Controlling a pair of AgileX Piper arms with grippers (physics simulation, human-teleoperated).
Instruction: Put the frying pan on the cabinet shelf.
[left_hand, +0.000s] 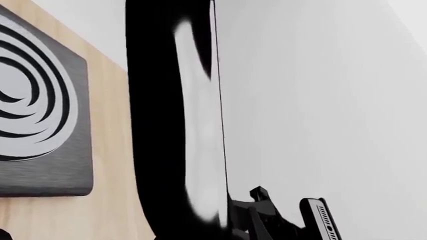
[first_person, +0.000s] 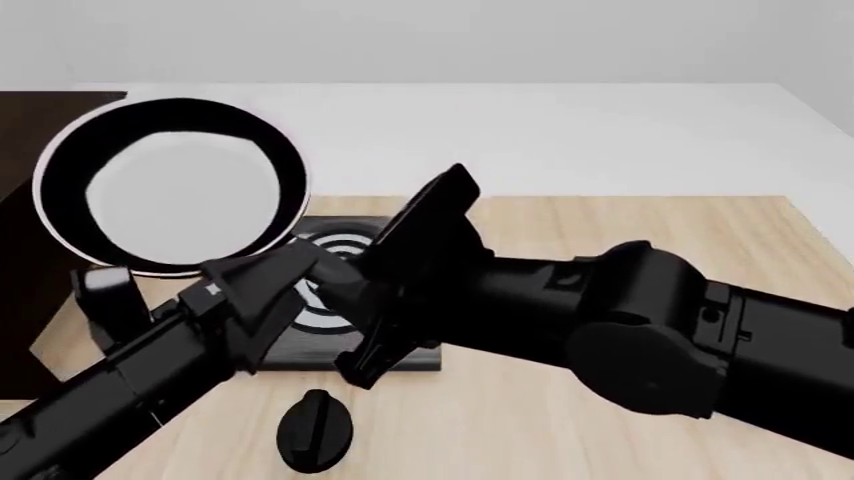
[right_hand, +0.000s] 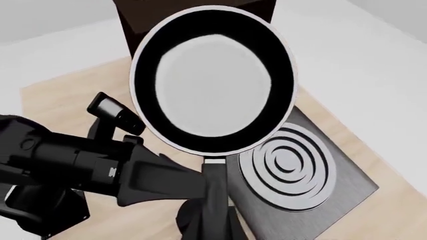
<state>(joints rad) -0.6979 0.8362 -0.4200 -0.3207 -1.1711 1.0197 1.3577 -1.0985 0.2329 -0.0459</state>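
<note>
- Above the stove plate, we see the frying pan held clear of the table, its pale inside tilted toward the front camera.
- The left gripper is clamped on the pan handle.
- The right gripper sits beside the handle; we cannot tell its jaw setting.
- The cabinet stands at far left, behind the pan.

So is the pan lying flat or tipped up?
Tipped up. The frying pan turns its pale inside toward the front camera, held above the stove plate.
</note>
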